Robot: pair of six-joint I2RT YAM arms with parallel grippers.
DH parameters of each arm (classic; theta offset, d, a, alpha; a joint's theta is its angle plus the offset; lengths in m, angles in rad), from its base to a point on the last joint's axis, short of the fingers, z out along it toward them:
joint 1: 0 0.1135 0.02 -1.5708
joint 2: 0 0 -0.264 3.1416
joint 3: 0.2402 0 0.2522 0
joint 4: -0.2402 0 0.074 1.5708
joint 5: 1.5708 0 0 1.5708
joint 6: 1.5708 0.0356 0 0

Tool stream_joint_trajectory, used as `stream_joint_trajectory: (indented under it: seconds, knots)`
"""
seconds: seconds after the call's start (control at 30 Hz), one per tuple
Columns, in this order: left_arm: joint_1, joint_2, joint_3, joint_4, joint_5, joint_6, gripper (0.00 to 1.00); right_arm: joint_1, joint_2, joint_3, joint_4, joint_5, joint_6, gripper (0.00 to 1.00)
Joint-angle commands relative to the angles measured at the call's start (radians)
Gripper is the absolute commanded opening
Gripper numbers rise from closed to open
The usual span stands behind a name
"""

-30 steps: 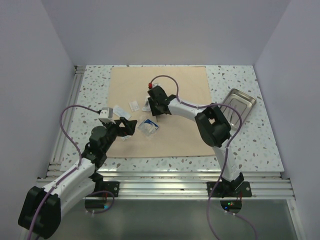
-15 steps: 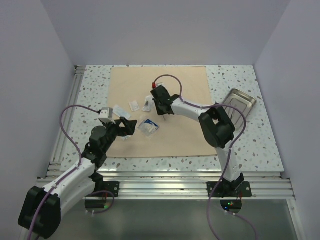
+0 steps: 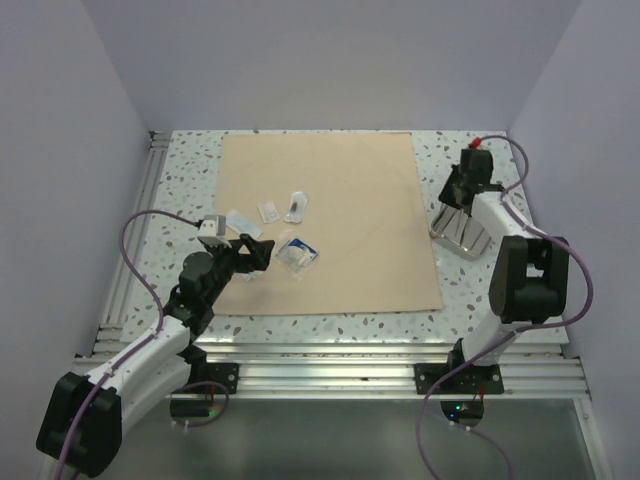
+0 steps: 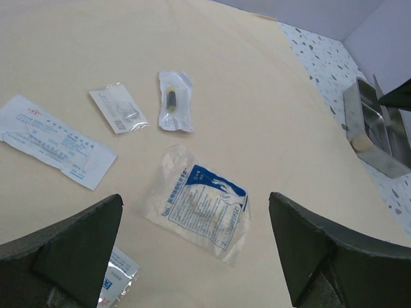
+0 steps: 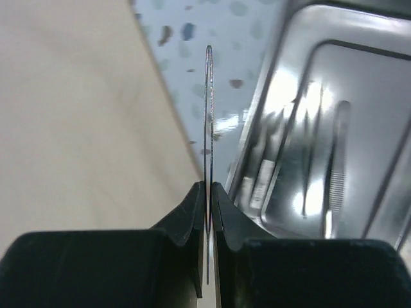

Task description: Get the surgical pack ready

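Left end effector [image 4: 194, 208] released, fingers wide, hovering over blue-printed sachet [image 4: 202, 202] toward counter's near-left corner. Likely poised to pick it up.
Other white sachets [image 4: 119, 109] loose just beyond, apart from each other, within easy reach.
Beige wrap [image 3: 360, 220] flat across middle of counter [image 3: 500, 300], running to far edge. Serves as base for pack.
Steel tray [image 5: 379, 70] on bare counter by right edge, just off wrap, tools [image 5: 334, 173] inside.
Right end effector [image 5: 209, 189] beyond it, clenched on thin steel tool [image 5: 209, 96] seen edge-on. Probably bound for tray.

Overhead and both wrist views share the tray [image 3: 465, 238].
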Motion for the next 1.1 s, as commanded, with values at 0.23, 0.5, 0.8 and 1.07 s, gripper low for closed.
stream_joint_trajectory:
  seconds: [0.23,0.5,0.8,1.07]
  knots:
    - [-0.006,0.005,0.028,0.038,0.004,0.014,1.00,-0.120,0.023,-0.106,0.049,0.073,0.106,0.02]
    - [-0.006,0.009,0.028,0.038,0.002,0.017,1.00,-0.120,0.098,-0.068,0.015,0.101,0.078,0.20]
    - [-0.006,0.006,0.028,0.035,0.001,0.015,1.00,-0.114,-0.053,-0.100,0.018,0.084,0.034,0.45]
    - [-0.006,0.029,0.032,0.038,0.005,0.009,1.00,0.070,-0.206,-0.125,0.033,-0.180,-0.061,0.58]
